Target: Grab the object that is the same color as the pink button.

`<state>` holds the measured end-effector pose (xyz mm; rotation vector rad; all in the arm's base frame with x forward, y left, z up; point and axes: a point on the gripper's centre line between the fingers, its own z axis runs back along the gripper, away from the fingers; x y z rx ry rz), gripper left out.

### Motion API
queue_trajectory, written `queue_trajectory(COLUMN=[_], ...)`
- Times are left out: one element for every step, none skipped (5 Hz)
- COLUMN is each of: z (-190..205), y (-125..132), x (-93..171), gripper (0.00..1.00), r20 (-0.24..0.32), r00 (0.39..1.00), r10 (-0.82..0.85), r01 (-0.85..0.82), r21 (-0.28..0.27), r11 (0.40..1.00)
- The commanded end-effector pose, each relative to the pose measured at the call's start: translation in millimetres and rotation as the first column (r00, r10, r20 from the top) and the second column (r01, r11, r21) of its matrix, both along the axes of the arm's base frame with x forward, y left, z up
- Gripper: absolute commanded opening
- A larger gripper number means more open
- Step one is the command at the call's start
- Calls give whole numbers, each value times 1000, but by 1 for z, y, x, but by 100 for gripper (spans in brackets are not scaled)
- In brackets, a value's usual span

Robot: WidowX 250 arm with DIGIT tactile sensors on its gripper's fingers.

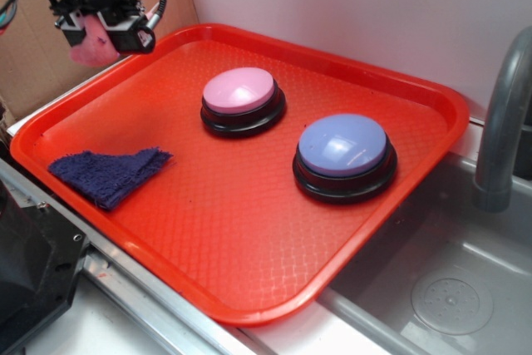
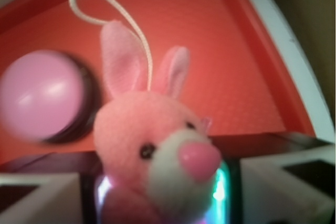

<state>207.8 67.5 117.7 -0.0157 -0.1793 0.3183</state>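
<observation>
Exterior view: red tray [image 1: 399,197] carries the pink button [image 1: 239,91], a lavender-blue button [image 1: 342,145] and a folded dark blue cloth [image 1: 108,172]; above its far-left corner the claw [image 1: 93,39] is pinched on the pink plush bunny [image 2: 152,145], held in the air

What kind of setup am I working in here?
Likely a toy kitchen sink station: a grey faucet over a grey sink basin, with a red plastic tray bridging the counter edge.

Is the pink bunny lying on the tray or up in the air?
Up in the air. The gripper holds the pink bunny above the red tray.
</observation>
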Motion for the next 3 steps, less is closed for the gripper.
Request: queue_trajectory(z=[13,10,19], y=[-29,-41,-35], x=[-34,-41,-37], gripper=[0,0,0], r20=[-54,-66,-49], r00=[957,947,950], r10=[-284,-315,-307], r01=[284,316,308], r21=[-11,16,-4], r11=[959,949,951])
